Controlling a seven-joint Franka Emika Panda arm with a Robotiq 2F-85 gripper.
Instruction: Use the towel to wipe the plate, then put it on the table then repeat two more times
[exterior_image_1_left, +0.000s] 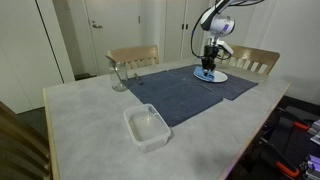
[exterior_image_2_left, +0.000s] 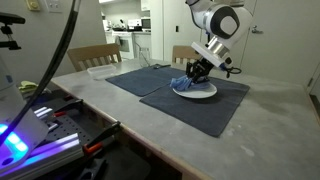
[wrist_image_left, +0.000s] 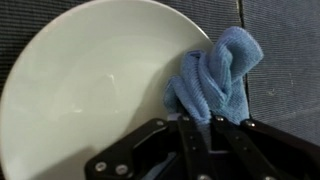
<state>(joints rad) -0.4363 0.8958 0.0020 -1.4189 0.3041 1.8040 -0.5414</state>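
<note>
**Q:** What's in shot, left to right?

**A:** The plate (wrist_image_left: 90, 90) fills the left of my wrist view. It lies on the mat (wrist_image_left: 290, 60) that covers the middle of the tabletop (exterior_image_1_left: 90, 110). The towel (wrist_image_left: 220, 75) is bunched over the plate's right rim, and my tool (wrist_image_left: 207, 122) pinches a fold of it, jaws almost together.

**Q:** And wiping it well?

**A:** My judgement: press the bunch down flat, then sweep left in arcs over the bare white face. I'd go lightly so the plate doesn't skid on the mat, and grip firmly so the cloth can't slip free.
</note>
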